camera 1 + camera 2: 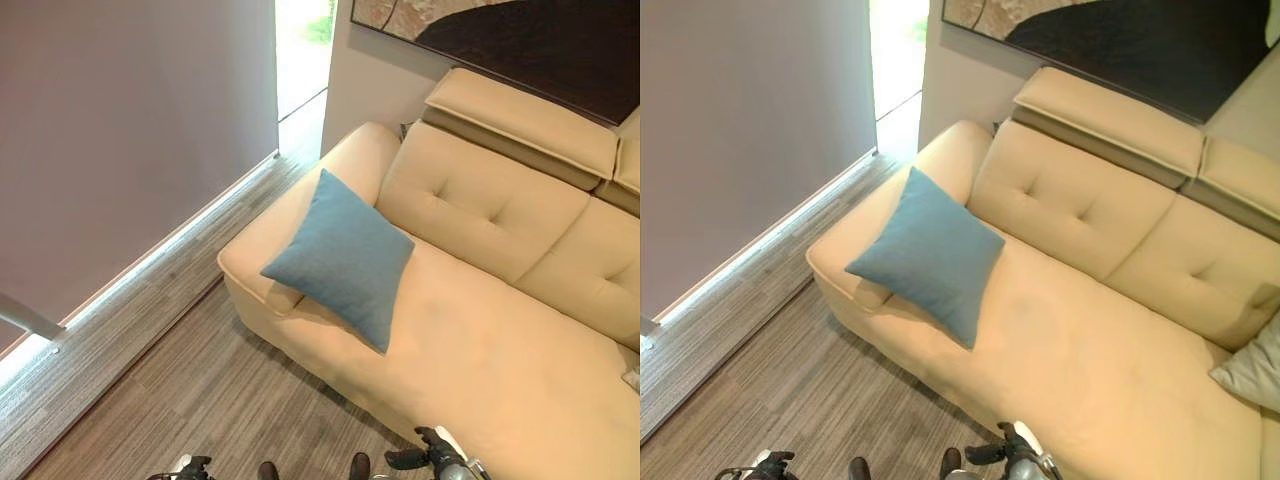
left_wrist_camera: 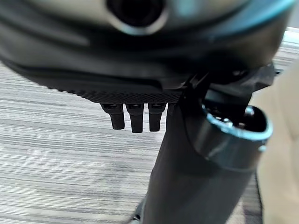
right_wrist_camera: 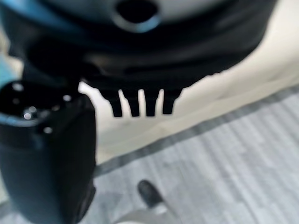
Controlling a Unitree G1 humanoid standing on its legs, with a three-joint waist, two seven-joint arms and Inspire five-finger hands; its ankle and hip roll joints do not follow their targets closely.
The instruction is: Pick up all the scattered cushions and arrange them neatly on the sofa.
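A blue cushion (image 1: pixel 342 254) leans tilted against the left arm of a cream sofa (image 1: pixel 480 350), one corner pointing out over the seat near its front edge. A grey cushion (image 1: pixel 1252 371) sits at the seat's far right end, against the backrest. Both robot hands hang low in front of the sofa, above the striped wooden floor (image 1: pixel 180 390): the left hand (image 2: pixel 135 116) and the right hand (image 3: pixel 140 103) each show straight, relaxed fingers holding nothing. A dark painting (image 1: pixel 520 40) hangs on the wall behind.
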